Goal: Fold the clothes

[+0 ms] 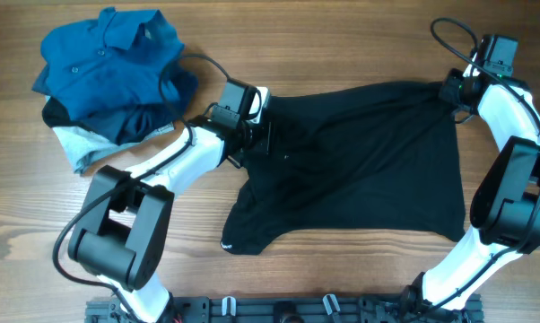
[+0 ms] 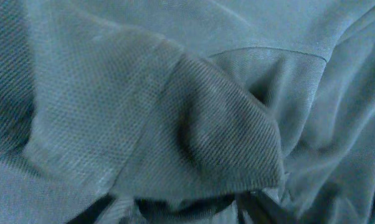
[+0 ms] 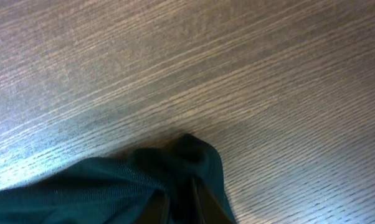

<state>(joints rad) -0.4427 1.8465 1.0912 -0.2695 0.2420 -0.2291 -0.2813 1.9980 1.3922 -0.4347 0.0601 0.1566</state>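
Observation:
A black shirt [image 1: 360,161] lies spread across the middle and right of the wooden table. My left gripper [image 1: 259,133] is at the shirt's upper left corner and is closing on its fabric; the left wrist view is filled with the knit cloth [image 2: 194,124] bunched over the fingers. My right gripper [image 1: 451,92] is at the shirt's upper right corner and is shut on a pinch of the cloth [image 3: 187,168], which drapes over the fingers just above the table.
A pile of folded blue clothes [image 1: 108,72] sits at the back left, with a pale grey piece at its lower edge [image 1: 77,148]. Bare wooden table [image 3: 175,62] stretches beyond the right gripper. A cable [image 1: 198,63] loops near the pile.

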